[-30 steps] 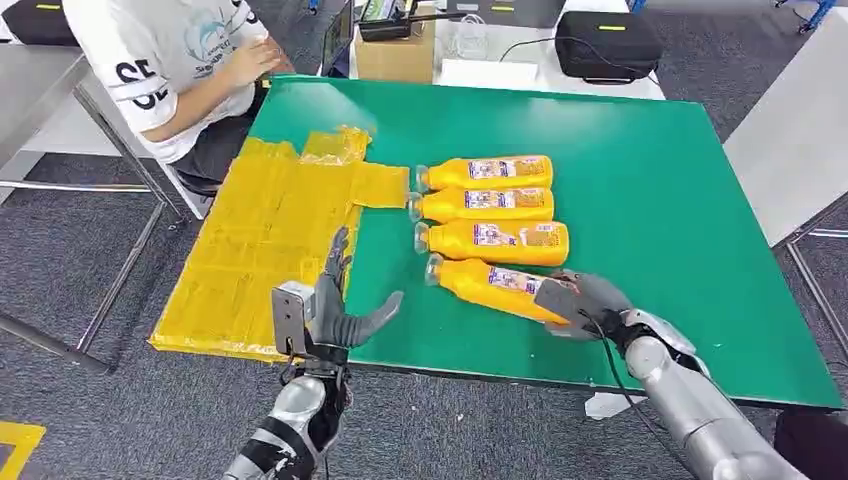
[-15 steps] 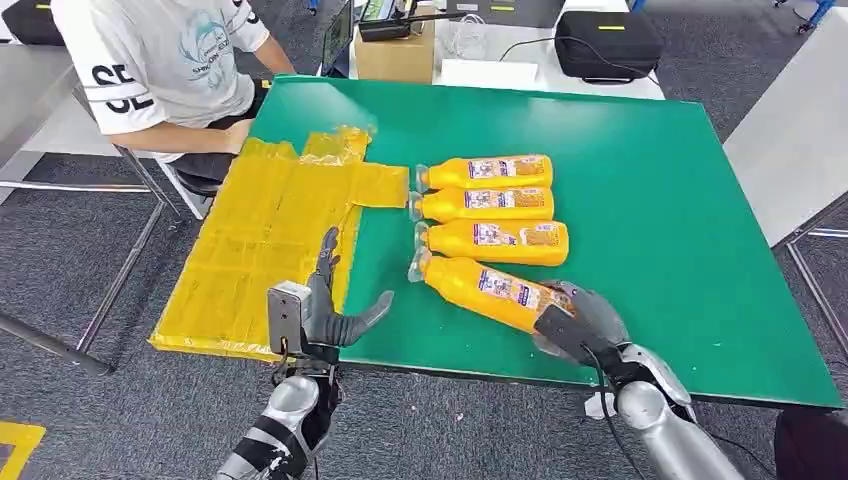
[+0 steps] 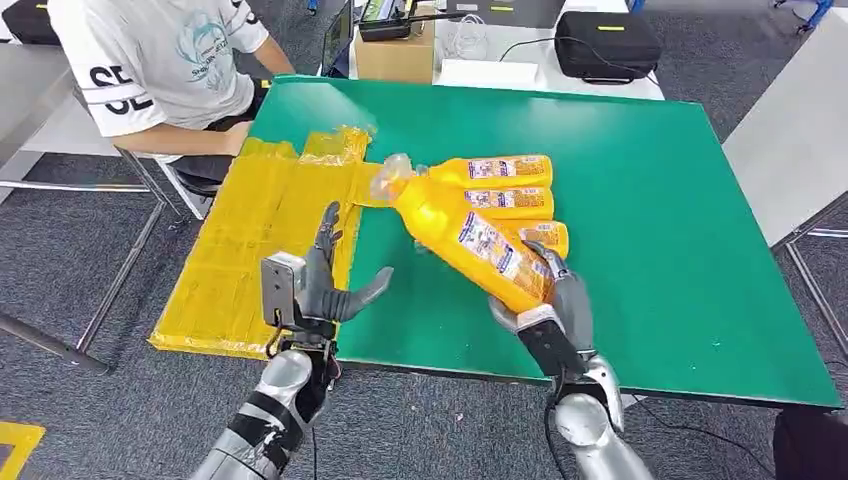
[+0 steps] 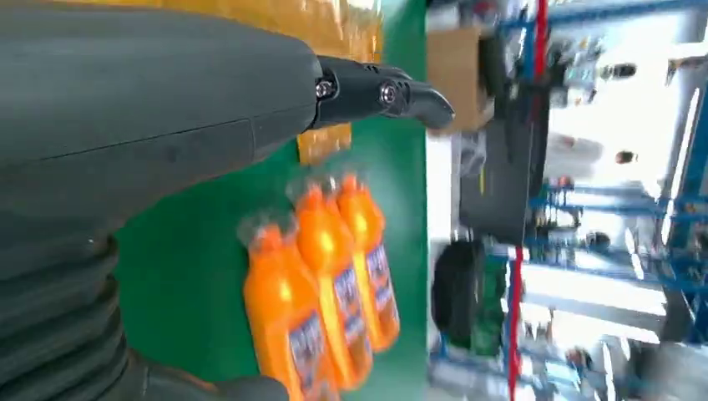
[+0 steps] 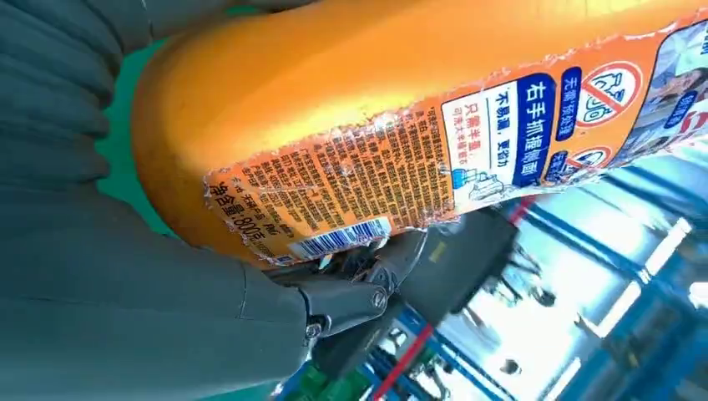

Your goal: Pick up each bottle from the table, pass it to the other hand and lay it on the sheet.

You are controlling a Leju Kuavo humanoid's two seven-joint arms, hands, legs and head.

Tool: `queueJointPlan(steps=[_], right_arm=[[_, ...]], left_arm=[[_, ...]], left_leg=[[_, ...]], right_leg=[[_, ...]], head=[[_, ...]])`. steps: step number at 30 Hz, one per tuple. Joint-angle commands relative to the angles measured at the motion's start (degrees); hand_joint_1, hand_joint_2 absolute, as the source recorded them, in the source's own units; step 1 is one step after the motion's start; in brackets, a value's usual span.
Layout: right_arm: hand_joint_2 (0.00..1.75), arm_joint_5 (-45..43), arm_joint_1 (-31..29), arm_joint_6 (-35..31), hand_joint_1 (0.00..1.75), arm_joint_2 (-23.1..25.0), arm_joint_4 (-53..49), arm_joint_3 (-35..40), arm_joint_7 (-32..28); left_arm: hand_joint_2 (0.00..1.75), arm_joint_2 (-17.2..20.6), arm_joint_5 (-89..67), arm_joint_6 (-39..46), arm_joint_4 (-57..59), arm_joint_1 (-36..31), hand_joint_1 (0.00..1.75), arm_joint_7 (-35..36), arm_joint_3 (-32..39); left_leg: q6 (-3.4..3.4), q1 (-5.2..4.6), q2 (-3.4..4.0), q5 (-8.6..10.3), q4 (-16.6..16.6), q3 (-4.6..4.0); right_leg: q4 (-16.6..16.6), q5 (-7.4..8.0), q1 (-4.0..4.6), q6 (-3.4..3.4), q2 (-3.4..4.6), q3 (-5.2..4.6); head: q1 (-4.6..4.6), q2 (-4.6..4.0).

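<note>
The orange bottle (image 3: 468,238) is up off the green bench (image 3: 660,190), tilted with its cap toward the yellow sheet (image 3: 262,240). Our right hand (image 3: 553,305) holds it by the base, and we see our fingers (image 5: 346,302) wrapped against the label. Our left hand (image 3: 322,290) hovers at the sheet's edge, fingers spread and holding nothing. Three more bottles (image 3: 500,186) lie side by side on the bench behind it.

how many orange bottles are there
4: one bottle lifted in the right hand; three lying side by side on the green table, the nearest bottle partly hidden.
</note>
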Motion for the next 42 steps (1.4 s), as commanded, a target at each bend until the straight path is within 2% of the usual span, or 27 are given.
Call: queueJointPlan(steps=[1,2,6,8,10,11,13,14,16,20,25,26,28,32,33,42], right_arm=[[1.75,-3.23,-10.04,0.02,1.75,5.50,14.87,1.67,-3.92],[1.75,-3.22,-10.26,0.16,1.75,5.49,15.22,1.94,-4.01],[1.75,-2.60,-11.01,0.08,1.75,5.71,17.23,3.43,-4.65],[1.75,-2.61,-11.14,0.29,1.75,5.78,17.86,4.02,-4.77],[1.75,-2.71,-11.06,0.49,1.75,6.08,18.59,4.45,-4.85],[1.75,-2.84,-11.02,0.61,1.75,6.14,18.79,4.65,-4.81],[1.75,-2.92,-11.01,0.91,1.75,6.37,19.35,5.05,-4.83],[1.75,-2.67,-11.24,1.27,1.75,6.45,20.28,5.81,-4.55],[1.75,-2.41,-11.13,1.11,1.75,6.92,21.30,6.49,-4.50],[1.75,-3.02,-10.99,1.87,1.75,7.52,22.19,7.40,-4.56],[1.75,-2.90,-10.96,1.82,1.75,7.69,22.39,7.69,-4.43],[1.75,-2.49,-11.30,2.51,1.75,7.56,23.27,8.59,-3.82],[1.75,-2.53,-11.46,3.16,1.75,7.75,24.47,9.21,-3.65],[1.75,-2.07,-11.93,3.12,1.75,7.84,26.18,10.40,-3.78],[1.75,-2.28,-12.01,3.28,1.75,7.81,26.10,10.35,-3.76],[1.75,-2.19,-12.70,3.54,1.75,7.24,25.68,10.32,-3.25]], left_arm=[[1.75,2.73,9.47,-11.36,0.89,-5.24,0.00,5.18,-3.62],[1.75,2.79,10.04,-11.83,0.76,-5.24,0.00,5.44,-3.77],[1.75,3.30,15.06,-17.38,-0.72,-5.04,0.00,7.61,-5.25],[1.75,3.31,16.43,-18.06,-1.50,-4.80,0.00,7.91,-5.36],[1.75,3.23,17.08,-18.02,-2.39,-4.64,0.00,8.16,-5.58],[1.75,3.13,17.85,-17.98,-2.56,-4.58,0.00,8.48,-5.55],[1.75,3.05,19.04,-18.48,-2.79,-4.57,0.00,8.94,-5.62],[1.75,3.07,18.79,-17.45,-2.92,-4.67,0.00,8.63,-5.95],[1.75,2.91,17.64,-15.46,-2.99,-4.84,0.00,7.96,-6.43],[1.75,2.49,16.48,-12.82,-2.66,-5.18,0.00,7.07,-6.81],[1.75,2.40,16.36,-12.33,-2.51,-5.26,0.00,7.05,-6.76],[1.75,2.30,16.31,-11.77,-2.07,-5.41,0.00,7.17,-6.81],[1.75,2.09,15.89,-10.69,-1.29,-5.73,0.00,7.02,-6.92],[1.75,2.06,13.59,-8.06,0.07,-6.44,0.00,5.30,-7.26],[1.75,1.92,14.50,-8.72,-0.03,-6.27,1.75,5.49,-6.76],[1.75,1.60,21.71,-13.00,-1.00,-5.14,1.75,7.76,-3.53]], left_leg=[[-0.03,-0.03,0.15,-0.03,-0.03,0.13],[-0.06,0.00,0.26,-0.12,-0.02,0.34],[-0.05,-0.01,0.16,-0.10,-0.03,0.27],[-0.07,-0.01,0.23,-0.19,-0.01,0.43],[-0.03,-0.01,0.11,-0.06,-0.02,0.17],[-0.06,0.01,0.17,-0.16,-0.01,0.39],[-0.03,-0.01,0.09,-0.06,-0.02,0.15],[-0.06,0.00,0.18,-0.18,0.02,0.39],[-0.03,0.00,0.09,-0.06,-0.02,0.14],[-0.06,0.00,0.15,-0.16,-0.01,0.37],[-0.03,-0.02,0.07,-0.08,-0.03,0.18],[-0.07,0.00,0.13,-0.19,-0.01,0.42],[-0.03,-0.02,0.04,-0.06,-0.03,0.16],[-0.06,0.01,0.11,-0.17,0.00,0.39],[-0.05,-0.01,0.05,-0.10,-0.03,0.28],[-0.05,-0.01,0.09,-0.12,-0.05,0.32]], right_leg=[[-0.03,0.01,-0.01,-0.05,0.11,0.08],[-0.03,-0.05,0.02,-0.11,0.20,0.26],[-0.03,-0.06,0.01,-0.08,0.12,0.22],[0.00,-0.14,0.03,-0.11,0.18,0.35],[-0.03,-0.04,0.02,-0.05,0.08,0.14],[-0.02,-0.12,0.04,-0.09,0.12,0.35],[-0.03,-0.04,0.01,-0.05,0.07,0.11],[0.00,-0.14,0.03,-0.10,0.12,0.33],[-0.03,-0.04,0.02,-0.06,0.07,0.12],[-0.02,-0.13,0.03,-0.11,0.09,0.33],[-0.02,-0.08,0.00,-0.07,0.04,0.14],[0.00,-0.18,0.03,-0.12,0.07,0.37],[-0.02,-0.07,0.00,-0.06,0.02,0.13],[-0.03,-0.15,0.05,-0.11,0.04,0.36],[-0.03,-0.11,0.02,-0.08,0.00,0.24],[-0.05,-0.12,0.01,-0.09,0.05,0.27]], head=[[0.02,0.00],[0.02,0.00],[0.02,0.00],[0.00,0.00],[0.02,-0.02],[0.00,0.00],[0.02,0.00],[0.00,-0.02],[0.02,0.00],[0.02,0.00],[0.02,0.00],[0.02,0.00],[0.02,0.00],[0.02,0.00],[0.02,0.00],[0.00,0.00]])
